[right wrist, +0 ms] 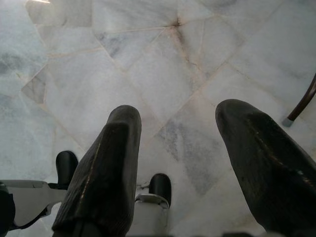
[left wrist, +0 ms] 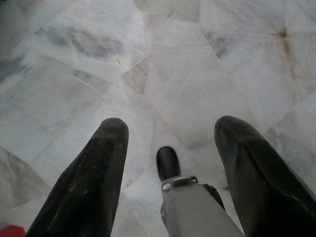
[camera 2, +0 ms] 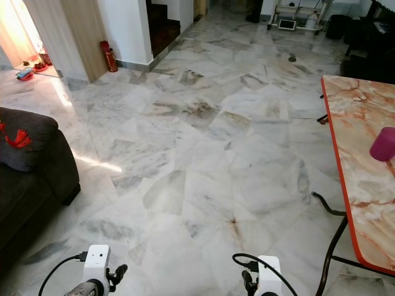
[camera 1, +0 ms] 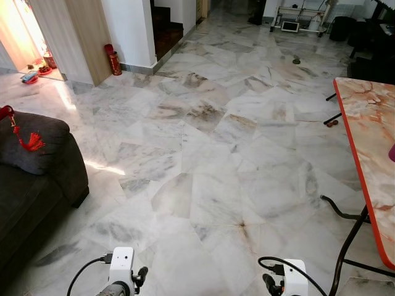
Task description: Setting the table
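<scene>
While the robot stood out on the pale marble floor (camera 1: 203, 154), hardly any of the table setting looked done. Its left hand (left wrist: 168, 148) hung low with its two black fingers spread apart and nothing between them. Its right hand (right wrist: 177, 148) was the same, wide open and empty.

Only one thing sat on the long marble-look surface with the orange rim (camera 2: 361, 154): a small pink cup (camera 2: 383, 143), off to the robot's right. I guessed plates and more things had yet to be fetched.

On the robot's left was a dark grey sofa (camera 1: 34, 179) with a red tassel (camera 1: 31, 142). Far off, a red fire bottle (camera 1: 114, 60) leaned by a white wall near some dark stairs (camera 1: 165, 28).
</scene>
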`<state>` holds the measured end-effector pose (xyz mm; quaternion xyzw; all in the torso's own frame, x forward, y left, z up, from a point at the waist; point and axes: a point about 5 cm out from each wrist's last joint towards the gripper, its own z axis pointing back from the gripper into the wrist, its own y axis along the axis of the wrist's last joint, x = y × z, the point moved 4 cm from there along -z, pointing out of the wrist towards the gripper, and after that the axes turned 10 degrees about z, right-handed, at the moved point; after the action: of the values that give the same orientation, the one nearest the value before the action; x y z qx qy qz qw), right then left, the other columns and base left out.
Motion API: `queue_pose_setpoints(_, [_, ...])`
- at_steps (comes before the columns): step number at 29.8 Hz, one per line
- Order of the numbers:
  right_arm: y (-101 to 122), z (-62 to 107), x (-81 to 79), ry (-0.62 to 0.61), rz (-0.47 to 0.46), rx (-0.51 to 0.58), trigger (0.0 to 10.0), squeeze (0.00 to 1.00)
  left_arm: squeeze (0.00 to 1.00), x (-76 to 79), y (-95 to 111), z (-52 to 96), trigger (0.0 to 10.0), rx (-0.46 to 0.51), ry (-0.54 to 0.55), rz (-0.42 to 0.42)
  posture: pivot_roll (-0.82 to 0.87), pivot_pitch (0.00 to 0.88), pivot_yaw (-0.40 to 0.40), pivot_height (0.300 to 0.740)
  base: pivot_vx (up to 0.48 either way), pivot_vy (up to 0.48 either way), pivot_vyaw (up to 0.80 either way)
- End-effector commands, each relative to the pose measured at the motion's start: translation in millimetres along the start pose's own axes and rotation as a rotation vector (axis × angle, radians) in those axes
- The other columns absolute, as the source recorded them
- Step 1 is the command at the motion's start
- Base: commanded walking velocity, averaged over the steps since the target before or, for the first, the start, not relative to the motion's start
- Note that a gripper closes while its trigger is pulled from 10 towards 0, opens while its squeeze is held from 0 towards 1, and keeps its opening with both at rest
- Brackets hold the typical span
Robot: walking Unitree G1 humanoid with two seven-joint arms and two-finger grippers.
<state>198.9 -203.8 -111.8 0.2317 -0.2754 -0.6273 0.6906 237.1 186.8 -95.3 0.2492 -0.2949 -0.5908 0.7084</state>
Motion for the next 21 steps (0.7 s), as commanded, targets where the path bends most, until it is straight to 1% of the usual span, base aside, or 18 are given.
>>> queue_pose_setpoints(1, [-3.4, 0.8, -0.5, -0.002, -0.013, -0.01, 10.0, 0.0, 0.0, -1.8, -4.0, 0.9, 10.0, -0.012, 0.006, 0.015, -0.05, 0.0, -0.014, 0.74, 0.0, 0.0, 0.0])
queue_pose_setpoints(8, [-2.8, 0.7, 0.0, -0.004, -0.013, -0.008, 10.0, 0.0, 0.0, -2.6, -5.6, 0.8, 10.0, -0.028, 0.015, 0.0, -0.05, 0.0, -0.017, 0.74, 0.0, 0.0, 0.0])
queue_pose_setpoints(10, [-2.7, 0.7, -0.1, -0.004, -0.013, -0.007, 10.0, 0.0, 0.0, -0.5, -5.5, 0.7, 10.0, -0.028, -0.005, 0.013, -0.05, 0.0, -0.017, 0.74, 0.0, 0.0, 0.0])
queue_pose_setpoints(21, [-3.0, 0.6, -1.6, 0.002, -0.012, -0.009, 10.0, 0.0, 0.0, -1.5, -4.5, 0.6, 10.0, -0.025, 0.0, 0.015, -0.05, 0.0, -0.015, 0.74, 0.0, 0.0, 0.0])
